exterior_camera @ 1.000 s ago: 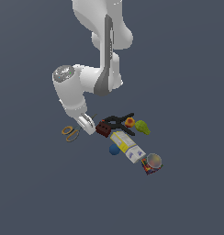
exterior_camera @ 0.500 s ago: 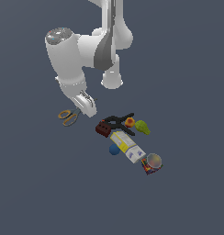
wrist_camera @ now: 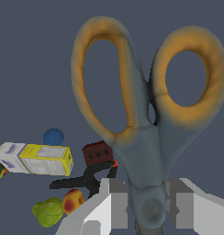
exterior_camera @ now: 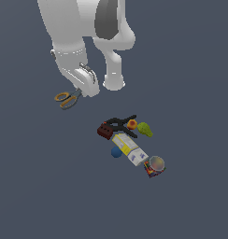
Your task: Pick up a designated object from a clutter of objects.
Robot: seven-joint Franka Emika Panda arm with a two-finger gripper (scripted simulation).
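The scissors, with orange-yellow loop handles and grey blades, hang in the air well above the floor. My gripper is shut on them at the pivot, the handles pointing away from the wrist. The clutter lies on the floor below, toward the exterior view's right: a black clamp, a dark red block, an orange fruit, a green pear, a blue ball, a white-yellow box and a clear cup.
The arm's white base column stands behind the clutter. A small multicoloured item lies under the cup. The plain dark floor stretches around the pile.
The gripper has risen steadily with the scissors, lifting them off the floor and away from the pile. The clutter has not moved.
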